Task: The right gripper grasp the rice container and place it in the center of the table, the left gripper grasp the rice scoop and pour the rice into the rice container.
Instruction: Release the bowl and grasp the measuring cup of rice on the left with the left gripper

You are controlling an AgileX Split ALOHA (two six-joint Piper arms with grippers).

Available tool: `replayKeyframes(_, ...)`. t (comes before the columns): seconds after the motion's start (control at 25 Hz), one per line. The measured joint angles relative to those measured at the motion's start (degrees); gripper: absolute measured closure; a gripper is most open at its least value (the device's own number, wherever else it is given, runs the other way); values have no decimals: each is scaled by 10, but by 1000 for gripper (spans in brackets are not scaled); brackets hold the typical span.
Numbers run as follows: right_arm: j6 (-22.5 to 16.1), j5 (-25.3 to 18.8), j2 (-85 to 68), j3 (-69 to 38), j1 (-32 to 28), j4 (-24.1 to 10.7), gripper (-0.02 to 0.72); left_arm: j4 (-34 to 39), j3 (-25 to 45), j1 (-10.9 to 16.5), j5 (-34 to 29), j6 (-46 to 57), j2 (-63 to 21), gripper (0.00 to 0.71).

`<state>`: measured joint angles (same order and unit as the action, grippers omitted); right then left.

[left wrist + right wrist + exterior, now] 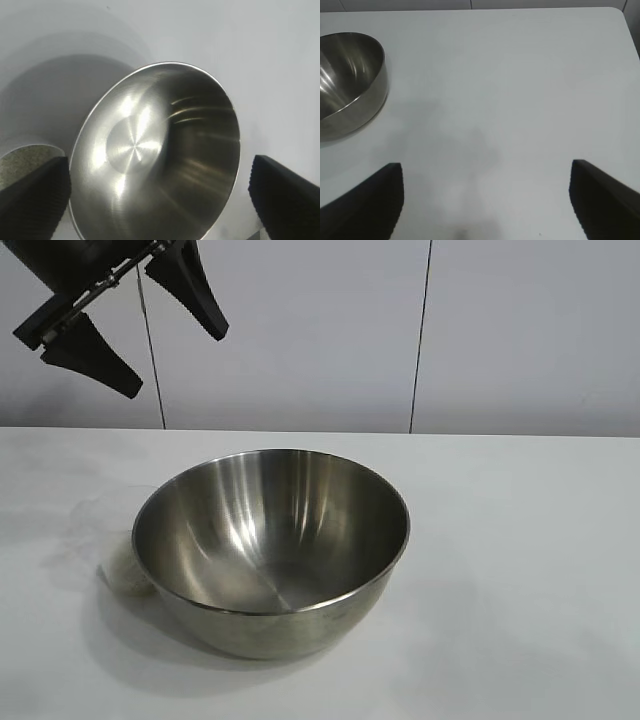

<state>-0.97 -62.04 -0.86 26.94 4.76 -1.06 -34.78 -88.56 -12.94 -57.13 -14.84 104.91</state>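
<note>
Rice container (271,550), a big shiny steel bowl, upright near the middle of the white table (520,540), empty inside. Left gripper (135,330) high above the far left of the table, over the left side of the bowl, fingers (190,285) spread wide and holding nothing. From its wrist camera, both black fingers at the two sides, the bowl between and below them, not touched. Rice scoop (25,162) just beside the left wall of the bowl, clear plastic, with rice (27,157) inside; in the exterior view only a pale shape (128,570) at the bowl's left side. Right gripper (485,200) well apart from the bowl, over bare table on the right, fingers (370,200) also released and empty.
</note>
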Motion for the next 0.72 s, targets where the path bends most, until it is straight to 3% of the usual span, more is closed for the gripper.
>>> replayKeyframes(0.16,0,0,0,0,0,0,87,99,110,-45,239,-14,-108,44)
replayKeyframes(0.32,1,0,0,0,0,0,87,198,287,-100,562,-31,-216,46)
replayKeyframes(0.4,1,0,0,0,0,0,87,230,386,-106,716,-36,-236,46)
replayKeyframes(0.48,1,0,0,0,0,0,87,242,471,-106,832,-36,-234,46)
replayKeyframes(0.72,1,1,0,0,0,0,87,247,667,-102,1095,-17,-209,57)
